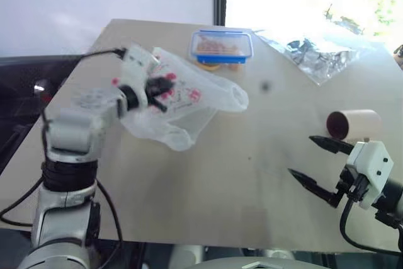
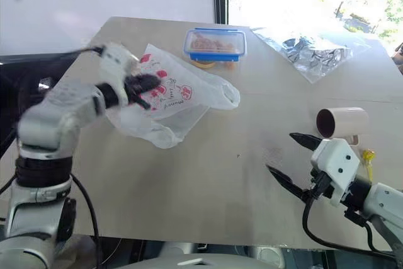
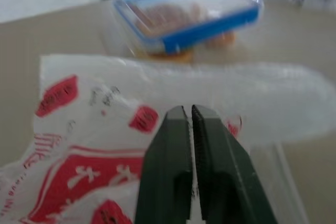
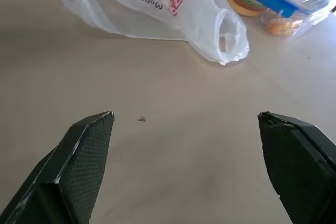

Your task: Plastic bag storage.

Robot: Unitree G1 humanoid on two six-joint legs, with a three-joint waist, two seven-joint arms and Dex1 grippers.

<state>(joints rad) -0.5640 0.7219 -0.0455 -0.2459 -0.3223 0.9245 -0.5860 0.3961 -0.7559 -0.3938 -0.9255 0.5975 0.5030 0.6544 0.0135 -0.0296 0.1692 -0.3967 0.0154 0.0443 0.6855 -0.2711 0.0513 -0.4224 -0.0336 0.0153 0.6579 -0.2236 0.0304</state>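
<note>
From the head views, the plastic bag (image 1: 179, 102) lies on the table (image 1: 208, 174) towards its far left corner, aslant, its handles pointing right and towards the near side, one end by the blue-lidded food box (image 1: 221, 46). The left gripper (image 1: 165, 86) sits on it, far nearer than the right gripper (image 1: 315, 162), whose jaws gape wide over the right part of the table top.

The left wrist view shows its jaws almost touching over the printed film; whether they pinch it I cannot tell.

The right wrist view has the bag well ahead.
</note>
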